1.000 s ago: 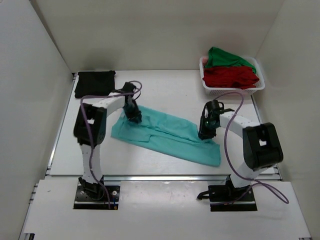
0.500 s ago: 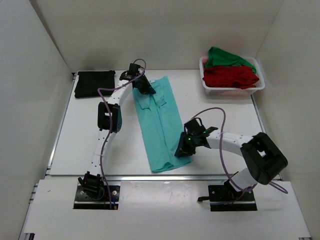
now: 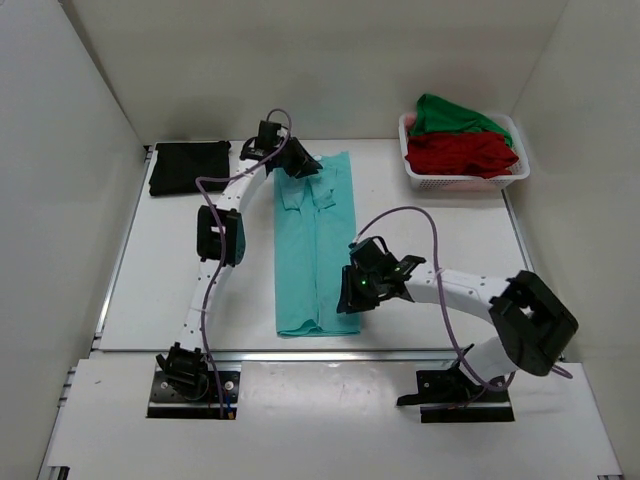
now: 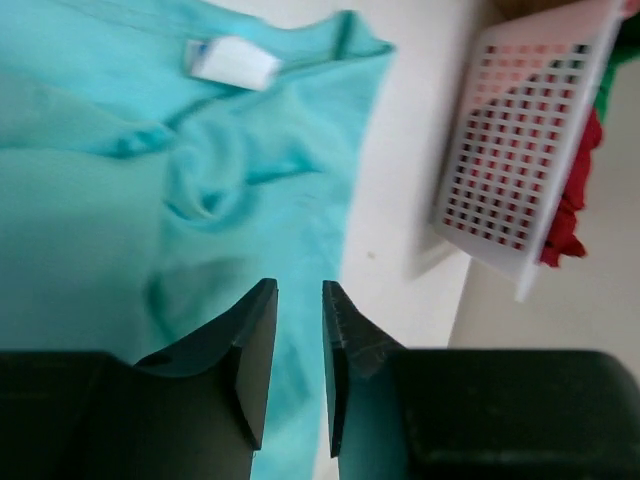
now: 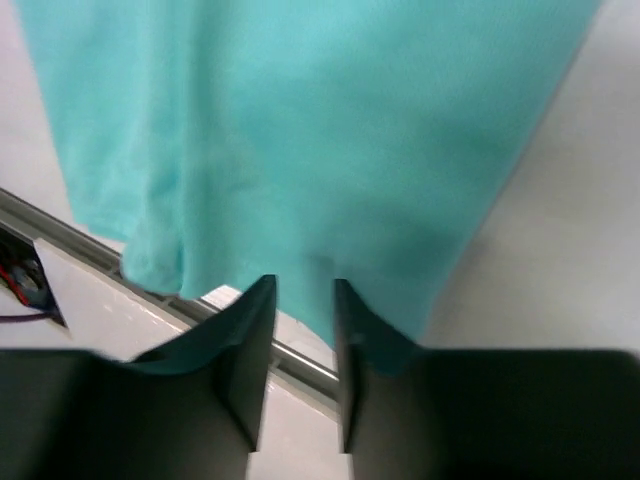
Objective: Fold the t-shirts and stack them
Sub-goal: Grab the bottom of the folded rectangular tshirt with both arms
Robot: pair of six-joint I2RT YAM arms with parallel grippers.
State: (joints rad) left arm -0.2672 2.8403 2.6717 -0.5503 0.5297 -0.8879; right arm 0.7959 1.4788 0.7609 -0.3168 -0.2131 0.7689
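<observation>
Teal t-shirt (image 3: 315,250) lay as a long narrow strip down the middle of the worktop (image 3: 170,270), collar far, hem near, white neck label (image 4: 232,62) showing at the far end. Black t-shirt (image 3: 188,167) sat folded at far left. Red t-shirt (image 3: 460,155) and green t-shirt (image 3: 450,115) were heaped in the basket (image 3: 465,182) at far right, not yet folded

Left end effector (image 3: 303,163) was over the collar end with its jaws a narrow slit apart; couldn't tell if cloth was pinched or only lay below. Right end effector (image 3: 358,295) was at the near right corner of the strip, jaws part open and opening at the hem

Risks, as judged:
- hem was just beside the near edge, so any further pull nearward could drag it off the worktop
- the right pinch looked thin, on the cloth's edge only, so a tug could slip it and let the lengthwise fold fall open
- cloth was bunched near the collar, so folding over it could lock in creases
- if only one hand gripped the cloth, the next lift would be one-sided and skew the strip
</observation>
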